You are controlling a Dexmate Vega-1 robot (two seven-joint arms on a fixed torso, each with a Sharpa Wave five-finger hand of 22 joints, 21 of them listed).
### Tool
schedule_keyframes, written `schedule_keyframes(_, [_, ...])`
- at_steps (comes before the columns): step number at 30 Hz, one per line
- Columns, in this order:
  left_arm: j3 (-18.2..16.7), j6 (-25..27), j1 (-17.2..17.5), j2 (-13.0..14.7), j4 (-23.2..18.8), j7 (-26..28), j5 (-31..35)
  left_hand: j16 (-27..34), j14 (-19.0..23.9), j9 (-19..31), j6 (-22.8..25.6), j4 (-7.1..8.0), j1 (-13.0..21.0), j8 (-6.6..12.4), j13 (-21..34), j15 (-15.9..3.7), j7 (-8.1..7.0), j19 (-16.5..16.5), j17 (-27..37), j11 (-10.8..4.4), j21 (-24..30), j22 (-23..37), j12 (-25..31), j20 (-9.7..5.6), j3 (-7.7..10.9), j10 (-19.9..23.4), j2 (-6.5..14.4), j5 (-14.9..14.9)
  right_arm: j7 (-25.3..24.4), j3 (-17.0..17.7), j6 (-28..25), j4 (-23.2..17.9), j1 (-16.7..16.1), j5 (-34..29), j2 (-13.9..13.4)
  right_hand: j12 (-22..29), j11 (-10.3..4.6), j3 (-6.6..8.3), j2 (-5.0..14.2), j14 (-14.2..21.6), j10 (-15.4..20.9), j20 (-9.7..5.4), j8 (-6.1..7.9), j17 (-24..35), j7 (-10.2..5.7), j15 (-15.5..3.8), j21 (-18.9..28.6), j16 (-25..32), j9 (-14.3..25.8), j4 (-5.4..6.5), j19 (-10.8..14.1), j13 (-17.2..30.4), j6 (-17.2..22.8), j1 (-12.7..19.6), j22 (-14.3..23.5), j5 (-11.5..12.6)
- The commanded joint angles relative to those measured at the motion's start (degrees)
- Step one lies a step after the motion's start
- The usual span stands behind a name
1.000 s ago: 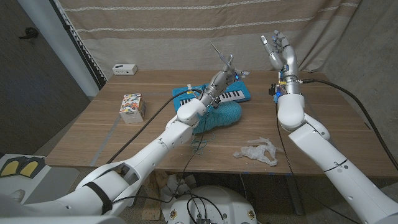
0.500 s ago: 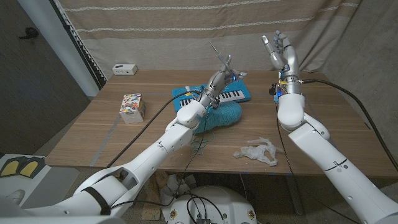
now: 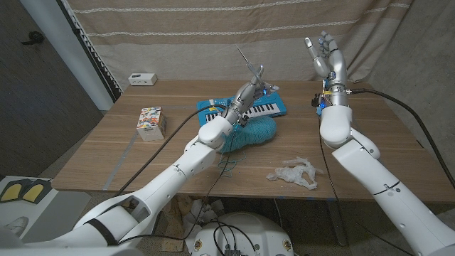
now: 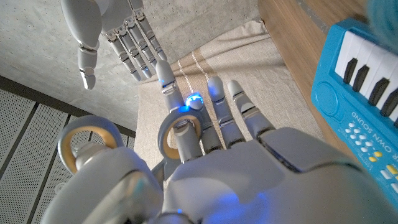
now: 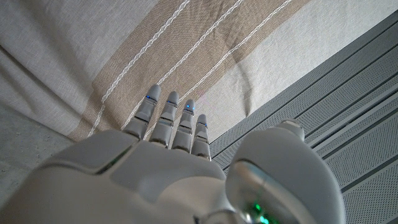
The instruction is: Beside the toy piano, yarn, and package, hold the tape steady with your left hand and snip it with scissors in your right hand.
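Head view: left hand [image 3: 250, 87] grasping scissors [image 3: 247, 62], right hand [image 3: 328, 55] raised, released; left wrist view: scissor handle rings [image 4: 177, 134].

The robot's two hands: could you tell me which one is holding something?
The left hand, raised over the toy piano, holds scissors; the right hand is open, empty.

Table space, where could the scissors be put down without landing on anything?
Bare wood lies between the small printed box and the teal yarn, and along the right side beyond the crumpled plastic. The table is crowded at its middle, around the toy piano and yarn.
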Motion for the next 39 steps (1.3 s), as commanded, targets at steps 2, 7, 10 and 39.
schedule_keyframes(2, [-0.6, 1.0, 0.5, 1.6, -2.8, 0.7, 0.1, -0.4, 1.1, -0.1, 0.1, -5.13, -3.3, -0.33, 0.1, -5.14, 2.38, 0.1, -0.6, -3.22, -0.3, -0.1, 8.1, 1.08, -6.84, 4.2, -2.3, -0.3, 0.3, 0.6, -0.1, -0.7, -0.5, -0.1, -0.5, 0.1, 0.21, -0.51, -0.04, 0.0, -0.1, 0.48, -0.02, 0.1, 0.04, 0.63, -0.3, 0.0, 0.2, -0.06, 0.0, 0.0, -0.5, -0.4, 0.1, 0.1])
schedule_keyframes(7, [-0.6, 2.3, 1.1, 2.7, -5.0, 0.8, 0.0, -0.2, 1.5, -0.1, 0.3, -5.09, -3.8, -0.41, 0.1, -4.79, 2.62, 0.1, -0.7, -3.03, -0.5, -0.2, 8.2, 1.15, -6.82, 4.8, -2.3, -0.4, 0.4, 1.0, -0.6, -1.0, -0.9, 0.0, -0.7, 0.0, 0.43, -0.54, -0.04, -0.1, -0.4, 0.56, -0.09, 0.1, 0.03, 0.72, -0.6, 0.0, 0.2, -0.06, -0.1, 0.0, -0.8, -0.6, 0.1, 0.1])
schedule_keyframes(10, [-0.7, 2.6, 1.6, 3.1, -6.1, 0.3, -0.7, -0.3, 1.8, -0.1, 0.5, -5.12, -4.0, -0.4, 0.1, -4.78, 2.64, 0.3, -0.9, -3.02, -0.5, -0.3, 8.2, 1.11, -6.79, 5.2, -2.3, -0.4, 0.4, 1.2, -0.3, -0.9, -1.1, 0.2, -0.8, -0.1, 1.0, -0.57, -0.01, -0.2, -0.7, 0.58, -0.11, 0.1, 0.06, 0.78, -0.8, -0.1, 0.2, -0.07, -0.1, 0.0, -1.0, -0.7, 0.1, 0.1])
schedule_keyframes(39, [-4.7, 16.0, 7.3, 14.4, -25.1, 2.7, -5.9, 0.4, 4.9, -0.1, 2.0, -6.58, -2.2, -0.69, 0.1, -5.21, 2.47, 1.3, -2.1, -3.07, -0.6, -0.6, 8.2, 0.68, -6.21, 8.2, -2.0, 0.8, -0.3, 3.4, 3.2, 1.7, -1.9, 1.9, -0.8, -0.3, 0.84, -0.6, 0.17, -1.4, -1.4, 0.5, -0.19, 0.1, -0.07, 1.12, -2.0, -0.4, 0.2, -0.15, -0.4, 0.0, -2.0, -1.3, 0.1, 0.1])
